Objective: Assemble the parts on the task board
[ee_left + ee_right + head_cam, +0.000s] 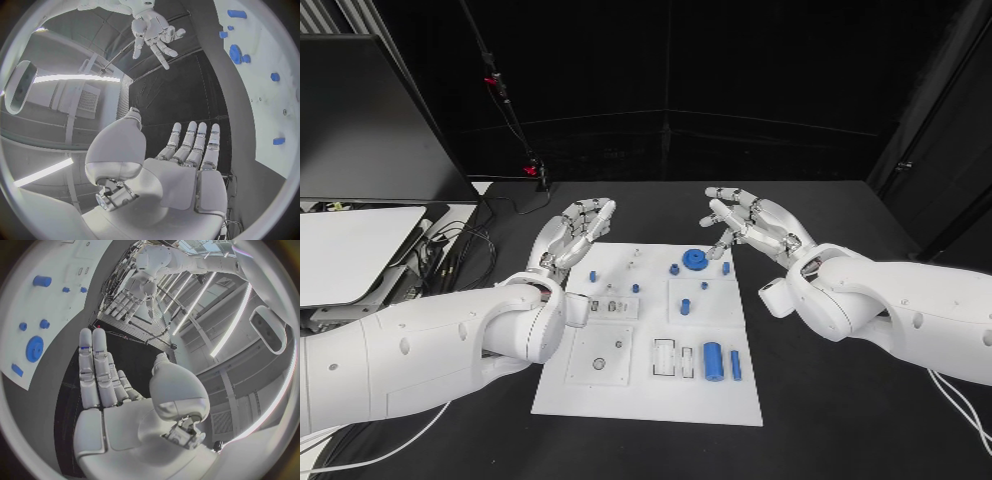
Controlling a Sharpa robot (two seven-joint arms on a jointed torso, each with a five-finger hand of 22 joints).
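Head view: task board mid-counter; blue parts, round gear and cylinder among them, lying loose on it. Left hand, right hand hover at far corners, fingers spread, grasping nothing. Assembly apparently not begun.

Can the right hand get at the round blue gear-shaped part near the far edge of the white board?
Probably yes. The right hand is open beside the round blue gear-shaped part, and nothing lies between them on the white task board.
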